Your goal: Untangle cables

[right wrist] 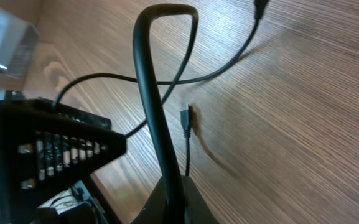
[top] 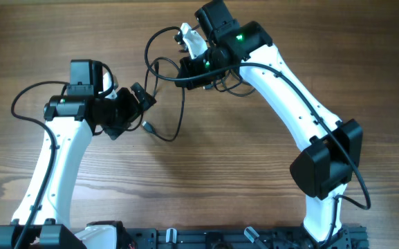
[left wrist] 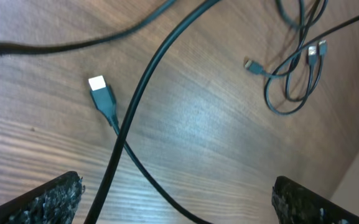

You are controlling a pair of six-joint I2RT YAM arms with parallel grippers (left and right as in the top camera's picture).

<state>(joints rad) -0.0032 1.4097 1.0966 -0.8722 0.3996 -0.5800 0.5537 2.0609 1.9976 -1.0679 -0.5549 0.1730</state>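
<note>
Thin black cables (top: pixel 180 104) lie in loose loops on the wooden table between the two arms, with a plug end (top: pixel 146 126) below the left gripper. My left gripper (top: pixel 142 98) is open; in the left wrist view its jaws (left wrist: pixel 176 186) straddle a black cord (left wrist: pixel 135 99) without touching it, next to a white-tipped plug (left wrist: pixel 99 90). A small looped cord with plugs (left wrist: pixel 294 71) lies farther off. My right gripper (top: pixel 189 69) is shut on a black cable (right wrist: pixel 151 93) that rises from its jaws (right wrist: pixel 179 199) into a bend. A small plug (right wrist: pixel 186 118) lies beside it.
The left arm's black gripper body (right wrist: pixel 48 143) shows at the left of the right wrist view. A white part (top: pixel 192 40) sits at the right wrist. The arm bases and a black rail (top: pixel 206 238) line the front edge. Thicker arm cables run along both arms.
</note>
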